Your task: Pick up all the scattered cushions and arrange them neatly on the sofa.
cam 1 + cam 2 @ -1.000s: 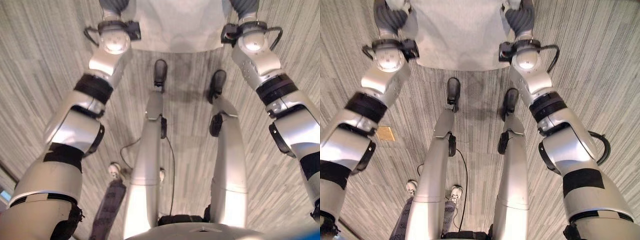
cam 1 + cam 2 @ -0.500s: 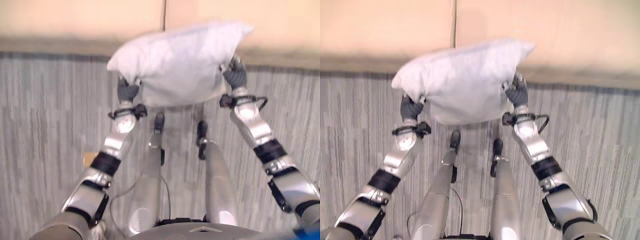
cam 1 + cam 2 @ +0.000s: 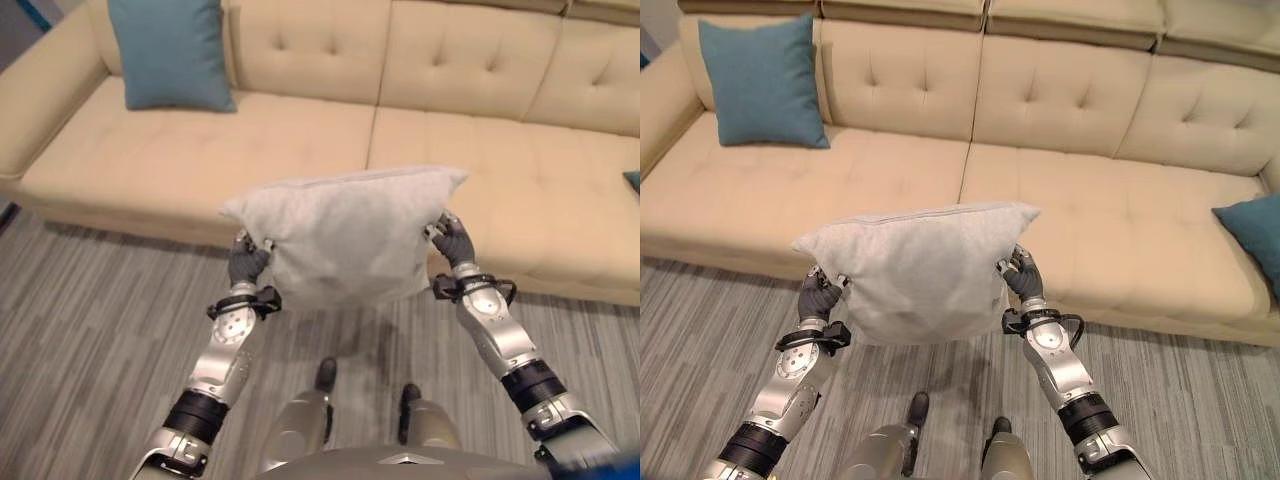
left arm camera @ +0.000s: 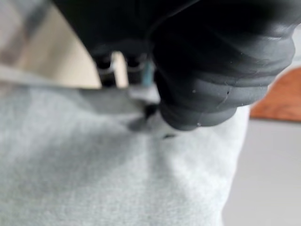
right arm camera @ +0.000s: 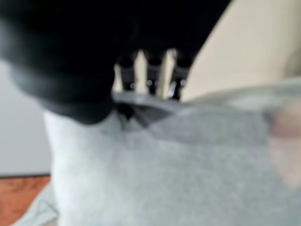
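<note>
I hold a light grey cushion (image 3: 345, 235) up in front of me with both hands, just before the front edge of the beige sofa (image 3: 200, 140). My left hand (image 3: 246, 262) grips its left side and my right hand (image 3: 452, 240) its right side, fingers curled into the fabric. The wrist views show the grey cushion (image 4: 117, 179) close up past the dark covers. A teal cushion (image 3: 762, 80) leans upright against the sofa's back at the left end. Another teal cushion (image 3: 1252, 232) lies at the sofa's right end.
The sofa has tufted back cushions (image 3: 1070, 95) and a left armrest (image 3: 40, 90). Grey striped carpet (image 3: 90, 310) runs in front of the sofa. The middle seats (image 3: 1120, 215) are bare.
The camera has tilted up from the floor to the sofa. The grey cushion, lifted from the floor in both hands, is now held higher, at seat height.
</note>
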`<state>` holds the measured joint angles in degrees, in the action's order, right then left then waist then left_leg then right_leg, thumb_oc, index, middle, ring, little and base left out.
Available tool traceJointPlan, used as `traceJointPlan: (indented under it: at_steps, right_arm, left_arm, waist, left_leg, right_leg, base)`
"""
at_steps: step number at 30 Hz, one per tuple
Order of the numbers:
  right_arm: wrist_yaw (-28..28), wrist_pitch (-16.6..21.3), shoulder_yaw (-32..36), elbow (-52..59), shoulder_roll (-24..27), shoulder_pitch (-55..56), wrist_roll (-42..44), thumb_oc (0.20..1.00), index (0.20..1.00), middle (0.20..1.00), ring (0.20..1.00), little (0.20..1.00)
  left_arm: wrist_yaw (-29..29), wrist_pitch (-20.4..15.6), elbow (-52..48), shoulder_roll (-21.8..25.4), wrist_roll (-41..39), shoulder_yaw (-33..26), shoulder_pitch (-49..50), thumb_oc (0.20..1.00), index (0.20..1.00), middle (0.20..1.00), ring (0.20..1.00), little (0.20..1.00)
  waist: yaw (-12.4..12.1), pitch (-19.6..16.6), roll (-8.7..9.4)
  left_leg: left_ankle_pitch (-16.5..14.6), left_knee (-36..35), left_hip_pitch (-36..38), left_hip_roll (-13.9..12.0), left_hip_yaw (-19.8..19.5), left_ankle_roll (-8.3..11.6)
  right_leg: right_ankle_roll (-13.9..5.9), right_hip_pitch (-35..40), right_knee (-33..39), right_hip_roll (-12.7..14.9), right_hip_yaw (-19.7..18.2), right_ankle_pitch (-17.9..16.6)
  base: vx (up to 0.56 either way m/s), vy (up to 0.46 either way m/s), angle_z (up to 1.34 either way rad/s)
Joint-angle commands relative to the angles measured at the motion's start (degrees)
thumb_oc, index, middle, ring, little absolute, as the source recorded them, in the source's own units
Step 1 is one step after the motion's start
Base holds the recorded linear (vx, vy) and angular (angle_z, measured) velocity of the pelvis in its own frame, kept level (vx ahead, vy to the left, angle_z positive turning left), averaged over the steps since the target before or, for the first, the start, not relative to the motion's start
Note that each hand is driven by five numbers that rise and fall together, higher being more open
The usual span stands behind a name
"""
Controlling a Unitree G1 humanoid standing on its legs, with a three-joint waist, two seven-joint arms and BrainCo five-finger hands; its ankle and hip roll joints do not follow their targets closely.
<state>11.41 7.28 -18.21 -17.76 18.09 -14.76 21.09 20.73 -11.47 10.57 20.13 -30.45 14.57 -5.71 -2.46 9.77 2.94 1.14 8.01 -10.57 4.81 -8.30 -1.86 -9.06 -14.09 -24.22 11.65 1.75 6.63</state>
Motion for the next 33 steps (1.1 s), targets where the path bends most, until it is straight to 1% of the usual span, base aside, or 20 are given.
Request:
traceJointPlan:
  at_steps: [1, 3, 6, 9, 10, 11, 12, 13, 14, 16, 18, 20, 22, 24, 25, 27, 29, 31, 32, 33]
  right_arm:
    - [-4.7, 4.3, -2.4, 6.6, -2.4, -5.2, -0.9, 0.2, 0.2, 0.2, 0.2, 0.2]
    - [-4.7, 4.8, -2.3, 5.7, -2.4, -4.8, 0.7, 0.2, 0.2, 0.2, 0.2, 0.2]
    - [-4.0, 5.2, -1.9, 6.1, -2.4, -4.9, 1.1, 0.2, 0.2, 0.2, 0.2, 0.2]
    - [-3.7, 6.0, -2.3, 5.8, -3.7, -5.6, 3.0, 0.2, 0.2, 0.2, 0.2, 0.2]
    - [-3.3, 6.5, -2.6, 6.1, -4.0, -6.4, 3.4, 0.2, 0.2, 0.2, 0.2, 0.2]
    - [-3.1, 6.5, -2.7, 5.9, -3.9, -6.7, 3.5, 0.2, 0.2, 0.2, 0.2, 0.2]
    - [-2.9, 6.2, -3.4, 6.0, -3.3, -8.3, 2.9, 0.2, 0.2, 0.2, 0.2, 0.2]
    - [-2.9, 6.2, -3.4, 6.0, -3.3, -8.3, 2.9, 0.2, 0.2, 0.2, 0.2, 0.2]
    - [-2.6, 6.3, -3.6, 6.1, -3.1, -8.7, 3.0, 0.2, 0.2, 0.2, 0.2, 0.2]
    - [-2.6, 5.9, -3.8, 6.2, -2.8, -8.9, 2.9, 0.2, 0.2, 0.2, 0.2, 0.2]
    - [-2.6, 5.5, -3.3, 6.7, -2.7, -8.3, 2.8, 0.2, 0.2, 0.2, 0.2, 0.2]
    - [-2.8, 5.3, -2.8, 6.8, -2.6, -7.7, 3.3, 0.2, 0.2, 0.2, 0.2, 0.2]
    - [-2.5, 5.2, -2.4, 6.5, -2.4, -7.1, 3.4, 0.2, 0.2, 0.2, 0.2, 0.2]
    - [-2.2, 5.2, -1.8, 6.3, -2.4, -6.3, 2.8, 0.2, 0.2, 0.2, 0.2, 0.2]
    - [-2.2, 5.2, -1.7, 6.4, -2.4, -6.2, 2.8, 0.2, 0.2, 0.2, 0.2, 0.2]
    - [-1.5, 4.9, -1.3, 6.3, -2.5, -6.0, 1.3, 0.2, 0.2, 0.2, 0.2, 0.2]
    - [-1.6, 4.8, -1.1, 6.3, -2.5, -5.8, 1.1, 0.2, 0.2, 0.2, 0.2, 0.2]
    - [-1.2, 4.6, -0.8, 6.4, -2.8, -6.4, 0.4, 0.2, 0.2, 0.2, 0.2, 0.2]
    - [-1.2, 4.5, -0.7, 6.9, -2.8, -6.6, 0.0, 0.2, 0.2, 0.2, 0.2, 0.2]
    - [-1.2, 4.5, -0.7, 6.9, -2.8, -6.6, 0.0, 0.2, 0.2, 0.2, 0.2, 0.2]
  left_arm:
    - [-5.7, -4.0, -6.5, -2.6, 0.3, 4.0, -8.6, 0.2, 0.2, 0.2, 0.2, 0.2]
    - [-6.0, -3.9, -5.7, -3.9, -0.2, 5.3, -9.6, 0.2, 0.2, 0.2, 0.2, 0.2]
    - [-6.0, -4.2, -5.6, -4.9, -0.9, 6.1, -10.5, 0.2, 0.2, 0.2, 0.2, 0.2]
    - [-6.2, -4.6, -5.3, -5.5, -1.5, 5.8, -10.3, 0.2, 0.2, 0.2, 0.2, 0.2]
    - [-6.3, -4.6, -5.3, -5.8, -2.2, 6.2, -10.3, 0.2, 0.2, 0.2, 0.2, 0.2]
    - [-6.8, -5.1, -5.3, -6.2, -3.5, 6.2, -10.0, 0.2, 0.2, 0.2, 0.2, 0.2]
    - [-7.4, -4.9, -5.6, -6.8, -3.5, 5.8, -9.6, 0.2, 0.2, 0.2, 0.2, 0.2]
    - [-7.4, -4.9, -5.6, -6.8, -3.5, 5.8, -9.6, 0.2, 0.2, 0.2, 0.2, 0.2]
    - [-7.3, -4.8, -5.4, -6.8, -3.6, 5.9, -9.6, 0.2, 0.2, 0.2, 0.2, 0.2]
    - [-7.1, -4.9, -5.4, -7.1, -4.5, 5.5, -9.0, 0.2, 0.2, 0.2, 0.2, 0.2]
    - [-7.2, -4.6, -5.4, -7.0, -4.4, 5.2, -8.5, 0.2, 0.2, 0.2, 0.2, 0.2]
    - [-7.1, -4.2, -5.0, -6.8, -3.9, 5.1, -8.4, 0.2, 0.2, 0.2, 0.2, 0.2]
    - [-7.0, -3.8, -4.3, -6.8, -3.3, 5.4, -8.8, 0.2, 0.2, 0.2, 0.2, 0.2]
    - [-6.9, -3.6, -3.6, -6.8, -3.1, 5.4, -9.0, 0.2, 0.2, 0.2, 0.2, 0.2]
    - [-6.9, -3.6, -3.6, -6.8, -3.0, 5.4, -9.0, 0.2, 0.2, 0.2, 0.2, 0.2]
    - [-7.0, -3.6, -2.6, -7.0, -3.6, 5.4, -9.2, 0.2, 0.2, 0.2, 0.2, 0.2]
    - [-7.2, -3.5, -2.5, -6.9, -3.7, 5.3, -9.1, 0.2, 0.2, 0.2, 0.2, 0.2]
    - [-6.7, -3.5, -1.7, -6.7, -4.4, 5.6, -9.7, 0.2, 0.2, 0.2, 0.2, 0.2]
    - [-6.5, -3.2, -1.7, -6.5, -4.3, 5.4, -9.8, 0.2, 0.2, 0.2, 0.2, 0.2]
    - [-6.5, -3.2, -1.7, -6.4, -4.3, 5.4, -9.8, 0.2, 0.2, 0.2, 0.2, 0.2]
  waist:
    - [1.7, 1.7, 0.37]
    - [2.2, -0.2, 1.05]
    - [3.2, -1.3, 1.39]
    - [3.2, -2.1, 1.78]
    - [3.4, -2.3, 1.6]
    - [3.6, -2.5, 1.44]
    - [3.8, -2.3, 1.15]
    - [3.9, -2.2, 1.07]
    - [3.7, -1.7, 1.25]
    - [3.4, -1.3, 1.15]
    - [3.6, -1.4, 1.05]
    - [3.6, -1.8, 1.0]
    - [3.6, -2.1, 0.46]
    - [3.1, -1.9, -0.34]
    - [3.1, -1.9, -0.24]
    - [1.9, -1.8, -0.75]
    - [1.6, -2.1, -0.89]
    - [1.3, -2.8, -0.57]
    - [0.9, -3.1, 0.19]
    - [0.8, -3.1, 0.25]
  left_leg:
    - [-3.2, 0.4, 2.8, 0.5, -3.5, 1.73]
    - [-2.3, -2.2, 5.7, 1.1, -5.0, 2.08]
    - [-1.8, -3.3, 8.2, 1.8, -7.7, 2.67]
    - [-3.1, -1.9, 9.5, 1.9, -8.6, 3.43]
    - [-2.7, -0.5, 9.1, 1.7, -8.9, 4.31]
    - [-2.9, 0.4, 8.9, 1.4, -8.7, 5.16]
    - [-1.5, 6.5, 7.4, 0.1, -5.6, 7.52]
    - [-1.7, 6.9, 7.2, 0.1, -5.7, 7.51]
    - [-0.5, 9.8, 6.0, -0.1, -5.0, 7.99]
    - [0.0, 11.2, 4.9, -1.1, -2.7, 7.73]
    - [-0.2, 8.2, 4.1, -2.7, 0.7, 6.93]
    - [-1.2, 2.8, 3.2, -3.1, 3.4, 5.91]
    - [2.4, -2.1, 1.4, -4.0, 6.1, 5.58]
    - [6.2, -5.8, -1.4, -4.4, 8.5, 6.23]
    - [6.3, -6.0, -1.2, -4.3, 8.6, 6.21]
    - [8.8, -7.0, -2.8, -4.4, 9.7, 6.89]
    - [8.6, -7.1, -2.1, -4.5, 9.6, 6.72]
    - [7.5, -6.3, -0.6, -4.5, 9.5, 5.62]
    - [5.7, -4.6, -0.3, -4.2, 9.7, 4.46]
    - [5.6, -4.5, -0.2, -4.2, 9.8, 4.43]
  right_leg:
    - [0.41, 1.9, 12.2, -8.7, -5.2, -7.0]
    - [1.61, 3.7, 19.6, -11.4, -6.0, -8.1]
    - [2.03, 3.6, 22.2, -14.3, -8.7, -9.9]
    - [2.48, 6.1, 24.3, -13.3, -7.1, -10.8]
    - [3.1, 6.4, 23.4, -14.2, -8.6, -10.4]
    - [3.46, 7.1, 23.6, -14.1, -8.2, -10.0]
    - [3.71, 9.7, 24.8, -12.7, -4.9, -10.1]
    - [3.7, 9.7, 24.9, -12.8, -4.8, -10.1]
    - [4.21, 10.4, 24.8, -12.9, -5.2, -10.1]
    - [4.84, 12.1, 25.1, -12.6, -3.9, -9.4]
    - [5.09, 12.9, 25.6, -12.2, -3.3, -8.9]
    - [4.98, 13.6, 26.0, -12.1, -2.7, -8.3]
    - [5.03, 14.7, 26.2, -12.4, -2.5, -7.5]
    - [5.21, 16.2, 26.2, -13.1, -2.5, -6.6]
    - [5.18, 16.3, 26.3, -13.0, -2.6, -6.5]
    - [5.31, 18.7, 26.5, -13.7, -3.9, -4.9]
    - [5.31, 19.3, 26.3, -13.8, -4.5, -4.3]
    - [4.44, 20.9, 25.1, -12.2, -5.4, -2.5]
    - [3.59, 21.8, 24.2, -10.7, -6.0, -1.6]
    - [3.56, 21.8, 24.1, -10.6, -6.1, -1.5]
  base:
    - [0.23, -0.005, 0.04]
    - [0.25, -0.052, 0.42]
    - [0.22, -0.079, 0.37]
    - [0.18, -0.161, 0.33]
    - [0.15, -0.156, 0.25]
    - [0.19, -0.2, 0.4]
    - [0.14, -0.128, 0.36]
    - [0.12, -0.141, 0.47]
    - [0.05, -0.089, 0.52]
    - [0.08, -0.111, 0.75]
    - [0.1, -0.07, 0.51]
    - [0.15, -0.041, 0.31]
    - [0.18, 0.002, 0.21]
    - [0.15, 0.022, 0.13]
    - [0.18, 0.05, 0.11]
    - [0.22, 0.092, -0.13]
    - [0.18, 0.112, -0.43]
    - [0.31, 0.248, -0.48]
    - [0.23, 0.205, -0.45]
    - [0.28, 0.267, -0.34]
